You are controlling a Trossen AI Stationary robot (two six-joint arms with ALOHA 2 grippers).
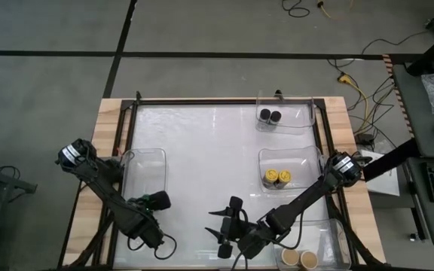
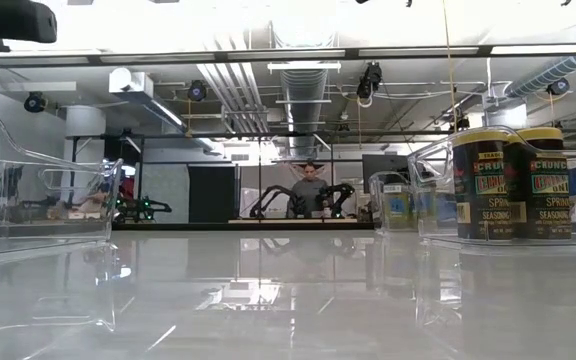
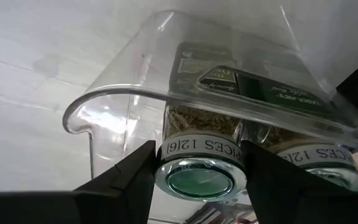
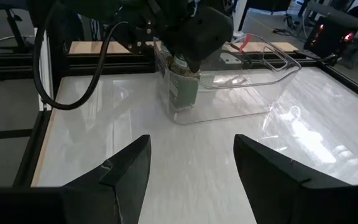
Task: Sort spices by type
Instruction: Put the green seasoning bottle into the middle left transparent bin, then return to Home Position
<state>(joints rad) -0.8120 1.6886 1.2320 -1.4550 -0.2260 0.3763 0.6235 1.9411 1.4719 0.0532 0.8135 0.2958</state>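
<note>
Left claw clasps a green-lidded jar inside the clear bin.

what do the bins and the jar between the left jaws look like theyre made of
Bin: clear plastic, likely; glossy, see-through, with a thick rounded rim that catches light.

Jar: clear wall, glass or plastic, since dried herbs show through it.

Its lid: green centre inside a shiny silvery ring, possibly metal or coated plastic.

The tabletop looks like a glossy white sheet, reflecting the room.
</note>
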